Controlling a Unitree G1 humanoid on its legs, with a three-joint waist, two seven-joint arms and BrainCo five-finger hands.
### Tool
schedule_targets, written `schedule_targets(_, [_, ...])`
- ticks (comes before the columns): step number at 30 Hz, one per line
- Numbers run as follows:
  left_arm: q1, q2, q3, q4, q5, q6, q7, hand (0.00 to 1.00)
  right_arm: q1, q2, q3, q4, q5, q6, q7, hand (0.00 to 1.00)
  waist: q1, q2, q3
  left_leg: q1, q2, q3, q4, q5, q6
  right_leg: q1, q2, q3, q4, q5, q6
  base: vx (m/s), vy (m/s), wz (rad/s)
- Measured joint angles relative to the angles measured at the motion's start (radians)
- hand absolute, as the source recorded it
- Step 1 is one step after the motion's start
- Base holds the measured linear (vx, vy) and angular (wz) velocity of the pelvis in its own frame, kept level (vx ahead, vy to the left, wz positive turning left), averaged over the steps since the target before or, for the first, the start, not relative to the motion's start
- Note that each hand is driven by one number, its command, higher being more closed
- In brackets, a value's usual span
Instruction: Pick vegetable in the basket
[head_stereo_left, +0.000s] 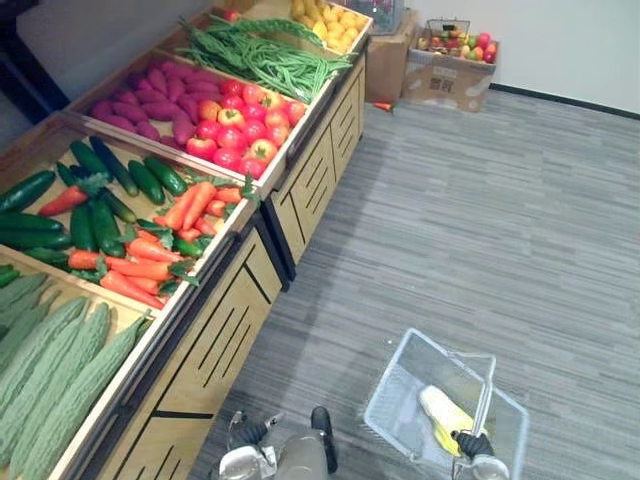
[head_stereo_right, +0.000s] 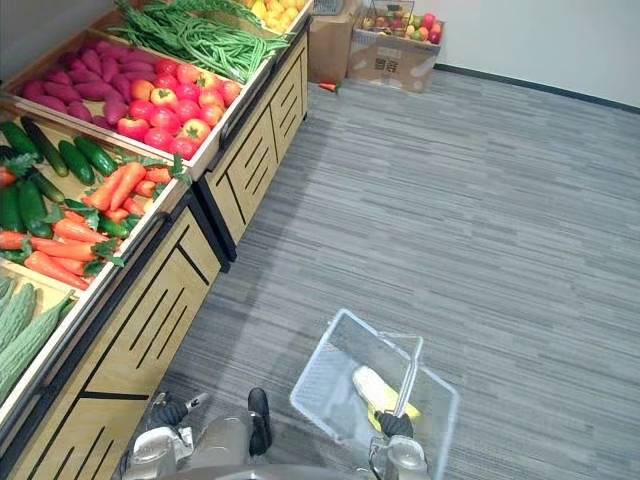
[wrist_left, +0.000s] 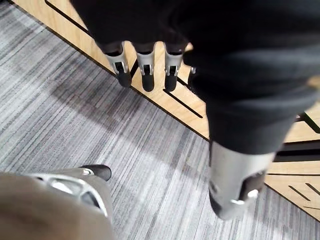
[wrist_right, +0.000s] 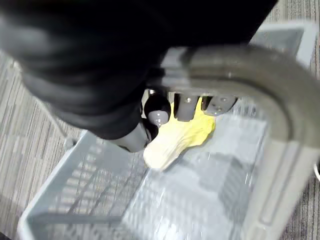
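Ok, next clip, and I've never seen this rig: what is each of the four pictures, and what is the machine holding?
It is a two-legged humanoid robot. The two wide pictures come from cameras in its head, looking down. The two close ones come from cameras on its wrists. To its left is a wooden produce stand with bitter gourds, carrots, cucumbers and red fruit. The right robot hand is curled round the handle of a grey mesh basket, which has one pale yellow vegetable inside. The left robot hand hangs open beside the stand, holding nothing.
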Motion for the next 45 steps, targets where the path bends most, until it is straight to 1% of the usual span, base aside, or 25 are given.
schedule_targets(2, [0.003,0.012,-0.026,0.025,0.002,0.008,-0.001,0.0,-0.001,-0.019,-0.009,0.004,-0.003,-0.009,0.002,1.0,-0.005,0.006,-0.008,0.037,-0.031,-0.012,-0.061,-0.013,-0.001,-0.082,-0.042,0.049,0.184,0.0,0.0,0.07,0.152,-0.06])
schedule_targets(3, [0.006,0.024,-0.053,0.035,0.002,0.014,-0.003,0.0,-0.01,-0.033,-0.007,0.002,-0.013,-0.022,0.014,1.0,-0.006,-0.004,-0.009,0.077,-0.051,-0.02,-0.103,-0.013,-0.001,-0.154,-0.09,0.095,0.359,0.024,-0.023,0.11,0.198,0.2])
schedule_targets(4, [0.017,0.051,-0.081,0.036,0.002,0.016,-0.003,0.0,-0.016,-0.037,-0.007,-0.005,-0.011,-0.025,0.018,1.0,-0.008,-0.017,-0.01,0.112,-0.069,-0.031,-0.128,-0.012,-0.001,-0.223,-0.123,0.153,0.508,0.095,-0.077,0.14,0.191,0.27])
schedule_targets(5, [0.021,0.056,-0.09,0.035,0.003,0.016,-0.003,0.0,-0.017,-0.037,-0.008,-0.009,-0.01,-0.026,0.017,1.0,-0.01,-0.02,-0.01,0.123,-0.075,-0.039,-0.131,-0.012,-0.001,-0.239,-0.13,0.169,0.544,0.128,-0.085,0.19,0.134,0.56])
schedule_targets(6, [0.043,0.068,-0.114,0.037,0.003,0.02,-0.009,0.0,-0.017,-0.036,-0.007,-0.006,-0.01,-0.026,0.016,1.0,-0.019,-0.021,-0.01,0.165,-0.082,-0.076,-0.148,-0.02,0.011,-0.282,-0.124,0.248,0.663,0.251,-0.072,0.14,0.084,0.57])
schedule_targets(7, [0.055,0.075,-0.114,0.037,0.004,0.023,-0.015,0.0,-0.018,-0.032,-0.007,-0.002,-0.01,-0.025,0.017,1.0,-0.023,-0.024,-0.008,0.172,-0.082,-0.089,-0.144,-0.026,0.02,-0.302,-0.115,0.269,0.708,0.233,-0.069,0.25,0.098,0.73])
schedule_targets(8, [0.073,0.086,-0.115,0.038,0.005,0.027,-0.023,0.0,-0.018,-0.023,-0.01,0.0,-0.009,-0.025,0.015,1.0,-0.025,-0.042,-0.004,0.195,-0.083,-0.11,-0.142,-0.037,0.035,-0.347,-0.107,0.268,0.784,0.128,-0.072,0.25,0.067,0.61])
schedule_targets(9, [0.094,0.085,-0.114,0.05,0.008,0.037,-0.026,0.0,-0.018,-0.023,-0.014,0.0,-0.007,-0.025,0.013,1.0,-0.026,-0.044,-0.003,0.217,-0.081,-0.131,-0.143,-0.05,0.039,-0.371,-0.1,0.229,0.786,0.035,-0.069,0.3,0.073,0.59])
schedule_targets(10, [0.099,0.086,-0.106,0.058,0.008,0.037,-0.029,0.0,-0.017,-0.024,-0.02,0.001,-0.006,-0.024,0.01,1.0,-0.031,-0.043,-0.003,0.227,-0.08,-0.143,-0.142,-0.056,0.041,-0.371,-0.098,0.2,0.761,0.002,-0.069,0.31,0.019,0.68])
schedule_targets(11, [0.108,0.082,-0.091,0.066,0.008,0.039,-0.035,0.0,-0.013,-0.024,-0.025,0.013,0.002,-0.023,0.001,1.0,-0.034,-0.043,-0.003,0.252,-0.078,-0.168,-0.14,-0.075,0.042,-0.37,-0.094,0.143,0.649,-0.028,-0.073,0.25,-0.02,0.59])
schedule_targets(13, [0.104,0.075,-0.078,0.064,0.008,0.04,-0.041,0.0,-0.014,-0.023,-0.04,0.015,0.003,-0.021,-0.002,1.0,-0.033,-0.039,-0.004,0.259,-0.069,-0.192,-0.114,-0.093,0.046,-0.37,-0.088,0.11,0.501,-0.026,-0.071,0.23,-0.077,0.51])
schedule_targets(14, [0.099,0.069,-0.072,0.064,0.008,0.04,-0.042,0.0,-0.015,-0.022,-0.052,0.015,0.004,-0.019,-0.002,1.0,-0.032,-0.028,-0.006,0.252,-0.056,-0.211,-0.085,-0.112,0.033,-0.368,-0.079,0.101,0.408,-0.025,-0.07,0.29,-0.163,0.54])
schedule_targets(16, [0.081,0.053,-0.067,0.055,0.01,0.035,-0.042,0.0,-0.015,-0.023,-0.061,0.01,0.004,-0.017,-0.003,1.0,-0.031,-0.001,-0.009,0.246,-0.004,-0.266,-0.04,-0.153,-0.006,-0.371,-0.04,0.13,0.212,-0.008,-0.057,0.34,-0.233,0.58])
schedule_targets(17, [0.08,0.053,-0.067,0.054,0.012,0.034,-0.042,0.0,-0.015,-0.023,-0.061,0.009,0.004,-0.016,-0.003,1.0,-0.031,0.002,-0.01,0.247,0.008,-0.282,-0.038,-0.161,-0.018,-0.372,-0.035,0.139,0.18,-0.004,-0.051,0.33,-0.287,0.57])
schedule_targets(20, [0.081,0.055,-0.051,0.054,0.008,0.034,-0.041,0.0,-0.007,-0.021,-0.06,0.002,0.004,-0.004,-0.002,1.0,-0.029,-0.007,-0.017,0.265,0.054,-0.334,-0.039,-0.197,-0.083,-0.385,-0.017,0.203,0.08,0.024,-0.029,0.32,-0.385,0.54])
schedule_targets(21, [0.086,0.064,-0.044,0.055,0.001,0.034,-0.042,0.0,0.004,-0.018,-0.06,0.004,0.002,-0.001,-0.001,1.0,-0.033,-0.026,-0.028,0.266,0.055,-0.354,-0.041,-0.212,-0.115,-0.382,-0.019,0.235,0.05,0.072,-0.032,0.38,-0.637,0.64])
schedule_targets(22, [0.071,0.055,-0.026,0.079,-0.004,0.037,-0.041,0.0,0.009,-0.032,-0.067,0.017,0.002,-0.001,-0.002,1.0,-0.031,-0.001,-0.035,0.28,0.084,-0.388,-0.052,-0.223,-0.147,-0.381,0.004,0.221,0.084,0.097,-0.016,0.32,-0.552,0.62])
schedule_targets(25, [0.097,-0.004,0.025,0.105,-0.084,0.034,-0.046,0.0,-0.008,-0.083,-0.097,0.043,0.0,0.006,0.002,1.0,-0.025,0.065,-0.047,0.281,0.161,-0.399,-0.052,-0.117,-0.182,-0.374,0.07,0.176,0.142,0.005,-0.08,0.33,-0.458,0.23])
schedule_targets(28, [0.105,-0.01,0.042,0.109,-0.16,0.034,-0.047,0.0,-0.004,-0.094,-0.099,0.058,0.0,0.005,0.009,1.0,-0.041,0.07,-0.046,0.216,0.169,-0.434,0.045,-0.032,-0.175,-0.31,0.081,0.111,0.113,-0.019,-0.114,0.27,-0.362,0.54])
schedule_targets(30, [0.106,-0.007,0.04,0.11,-0.216,0.033,-0.052,0.0,0.019,-0.095,-0.099,0.077,0.0,0.005,0.011,1.0,-0.05,0.063,-0.042,0.154,0.165,-0.422,0.177,-0.017,-0.19,-0.22,0.083,0.042,0.064,-0.026,-0.125,0.22,-0.252,0.88])
schedule_targets(31, [0.108,-0.007,0.037,0.11,-0.24,0.033,-0.056,0.0,0.03,-0.095,-0.099,0.078,0.001,0.005,0.01,1.0,-0.05,0.061,-0.041,0.134,0.157,-0.392,0.207,-0.023,-0.197,-0.188,0.083,0.021,0.046,-0.026,-0.125,0.13,-0.108,0.67])
schedule_targets(33, [0.11,-0.004,0.028,0.11,-0.275,0.032,-0.063,0.0,0.034,-0.103,-0.1,0.087,0.002,0.005,0.012,1.0,-0.05,0.059,-0.041,0.098,0.151,-0.261,0.222,-0.018,-0.178,-0.149,0.08,-0.018,0.02,-0.026,-0.125,0.09,-0.05,0.61])
schedule_targets(36, [0.105,0.009,0.004,0.115,-0.27,0.032,-0.069,0.0,0.032,-0.104,-0.124,0.092,0.014,0.004,0.018,1.0,-0.06,0.05,-0.042,0.126,0.121,-0.173,0.087,-0.004,-0.16,-0.142,0.064,-0.058,-0.021,-0.013,-0.105,0.04,0.049,0.58])
schedule_targets(39, [0.105,0.009,0.001,0.117,-0.258,0.033,-0.076,0.0,0.032,-0.102,-0.157,0.095,0.033,0.006,0.02,1.0,-0.06,0.062,-0.047,0.178,0.096,-0.154,-0.093,0.005,-0.15,-0.141,0.072,-0.083,-0.08,0.017,-0.078,0.01,0.129,0.37])
schedule_targets(45, [0.105,0.023,-0.009,0.135,-0.211,0.032,-0.081,0.0,0.032,-0.086,-0.174,0.093,0.032,0.002,0.023,1.0,-0.062,0.041,-0.041,0.232,0.053,-0.104,-0.158,0.005,-0.149,-0.134,0.057,-0.016,-0.152,0.091,-0.061,-0.04,0.104,-0.25])
